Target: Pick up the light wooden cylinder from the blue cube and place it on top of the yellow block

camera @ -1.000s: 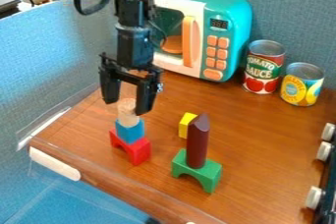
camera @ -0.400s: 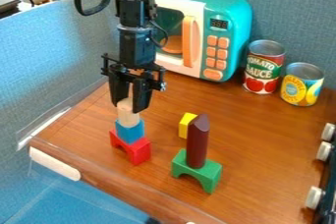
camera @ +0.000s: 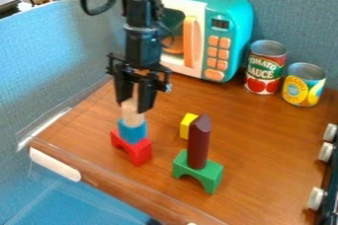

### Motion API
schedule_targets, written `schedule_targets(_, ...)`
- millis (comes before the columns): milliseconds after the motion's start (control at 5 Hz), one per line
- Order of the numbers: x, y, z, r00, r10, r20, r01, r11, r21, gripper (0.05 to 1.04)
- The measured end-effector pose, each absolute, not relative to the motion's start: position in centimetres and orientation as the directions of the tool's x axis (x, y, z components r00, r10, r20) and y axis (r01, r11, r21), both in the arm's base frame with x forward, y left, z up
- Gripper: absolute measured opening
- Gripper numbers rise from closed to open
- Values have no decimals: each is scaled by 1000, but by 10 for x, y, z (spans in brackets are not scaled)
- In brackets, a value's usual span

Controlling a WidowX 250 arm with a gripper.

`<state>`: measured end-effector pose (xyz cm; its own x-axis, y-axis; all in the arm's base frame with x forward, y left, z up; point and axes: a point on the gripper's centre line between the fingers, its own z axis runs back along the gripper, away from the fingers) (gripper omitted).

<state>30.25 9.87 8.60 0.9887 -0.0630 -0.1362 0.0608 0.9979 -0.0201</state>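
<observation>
- Two fingers of the black hand (camera: 135, 107) point down and stand partly apart, about as far as the pale cylinder (camera: 133, 116) is wide; they are closed on its upper end, one on each side.
- One pale cylinder, then, is what the hand has hold of, at the left of the bench (camera: 264, 135); it stands nearly upright, its lower end at the top of a blue block (camera: 133, 131).
- Below the blue block is a red arch (camera: 133, 149), set on the bench with its opening toward the near left.
- To the right and a little nearer, a green arch (camera: 198, 171) carries a dark maroon column (camera: 198, 145), upright, with a slanted, pointed top.
- A small yellow block (camera: 188, 126) sits on the bench just beyond the column, on its left side, between the two stacks.
- At the far side, behind the hand, is a toy microwave (camera: 234, 21), teal with a white front, an orange handle (camera: 190, 41) and orange buttons.
- Right of the microwave stand two cans, upright and close together: a red and green one (camera: 265, 68) and a shorter yellow one (camera: 304, 85).
- Pale knobs (camera: 316, 198) line the right edge, on a dark appliance (camera: 328, 204).
</observation>
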Motion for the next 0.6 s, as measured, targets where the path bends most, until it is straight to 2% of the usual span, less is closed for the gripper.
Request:
schedule_targets(200,320,71,90,984,-147,-100,149,989,16,507)
schedule_targets(400,333,53,94,978,-202,-45,203,979,-3,507)
schedule_targets(600,340,52,94,981,-187,-58,188,982,10,507)
